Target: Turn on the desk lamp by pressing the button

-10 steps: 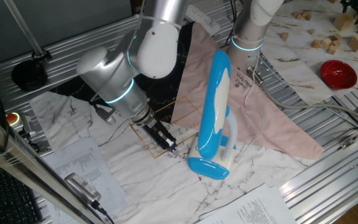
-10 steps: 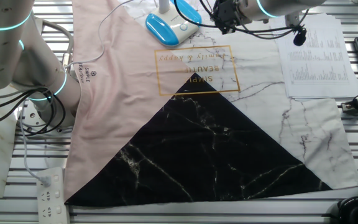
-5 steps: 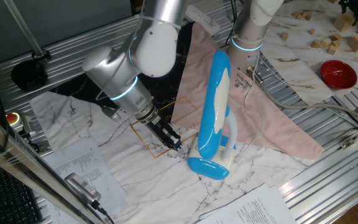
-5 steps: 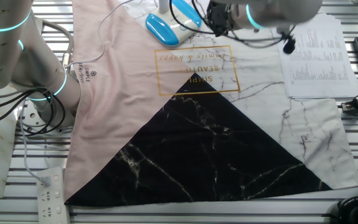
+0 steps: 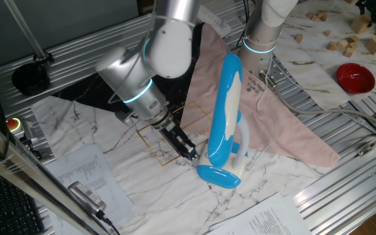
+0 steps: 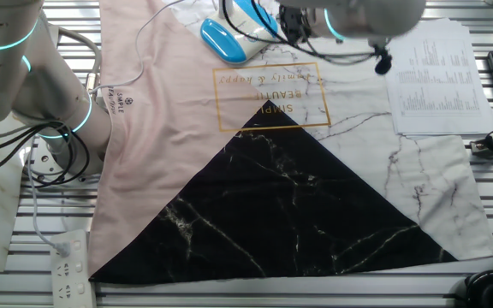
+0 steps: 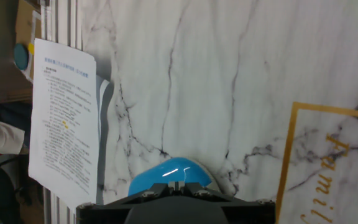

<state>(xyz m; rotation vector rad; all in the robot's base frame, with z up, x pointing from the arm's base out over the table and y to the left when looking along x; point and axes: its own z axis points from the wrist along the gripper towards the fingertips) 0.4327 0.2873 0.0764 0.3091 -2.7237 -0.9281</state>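
The desk lamp (image 5: 226, 111) is blue and white, with a long head over an oval blue base (image 5: 219, 176) on the marble mat. My gripper (image 5: 191, 154) hangs low just left of the base, with its fingers pointing down and right at it. In the other fixed view the gripper (image 6: 291, 24) is at the top edge beside the base (image 6: 222, 40). In the hand view the blue base (image 7: 169, 175) sits right in front of the fingertips (image 7: 177, 186), which meet with no gap. The button does not show.
A second robot arm (image 5: 266, 26) stands behind the lamp on a pink cloth (image 5: 286, 124). A red bowl (image 5: 355, 77) and wooden blocks (image 5: 344, 39) lie far right. Printed sheets (image 7: 64, 124) lie near the base, and another sheet (image 6: 430, 77) lies to the left.
My gripper has moved right across the mat, closing in on the lamp's blue base. The lamp has not moved.
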